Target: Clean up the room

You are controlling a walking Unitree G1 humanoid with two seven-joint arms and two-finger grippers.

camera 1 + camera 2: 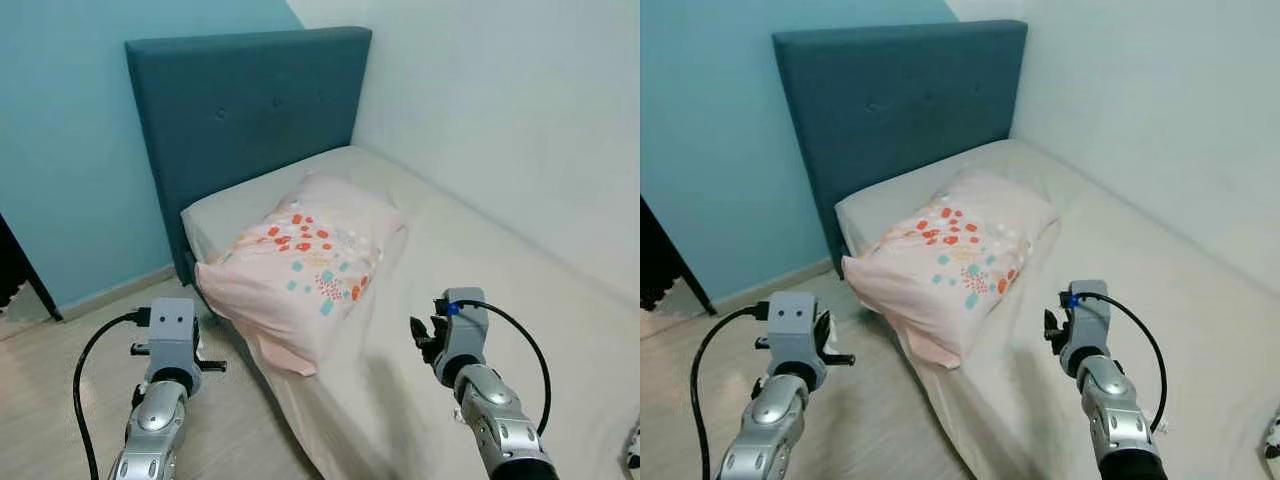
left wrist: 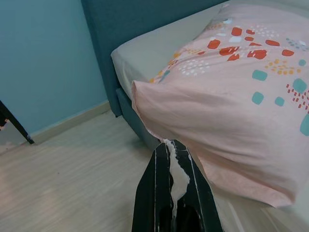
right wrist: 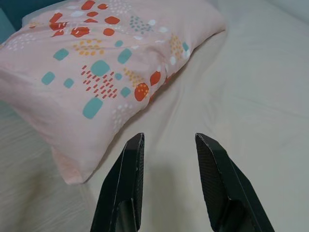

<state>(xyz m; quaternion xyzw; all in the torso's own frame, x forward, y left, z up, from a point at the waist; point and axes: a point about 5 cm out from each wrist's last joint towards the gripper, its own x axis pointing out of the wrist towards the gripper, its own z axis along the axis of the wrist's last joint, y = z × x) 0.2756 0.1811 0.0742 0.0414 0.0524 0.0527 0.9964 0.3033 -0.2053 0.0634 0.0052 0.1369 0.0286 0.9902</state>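
Note:
A pink pillow (image 1: 305, 265) with red and teal spots lies askew at the head of the bed, one corner hanging over the mattress (image 1: 500, 270) edge on my left. My left gripper (image 2: 170, 144) is held well above the floor beside the bed, shut, its tips pointing at the overhanging pillow corner (image 2: 145, 96) and a short way from it. Over the beige sheet, my right gripper (image 3: 169, 137) is open with nothing between its fingers, and the pillow (image 3: 106, 63) lies just ahead of it.
A teal headboard (image 1: 240, 110) backs the bed against a blue wall; a white wall runs along the bed's right side. Wooden floor (image 1: 60, 350) lies left of the bed, with a dark furniture leg (image 1: 25, 275) at the far left.

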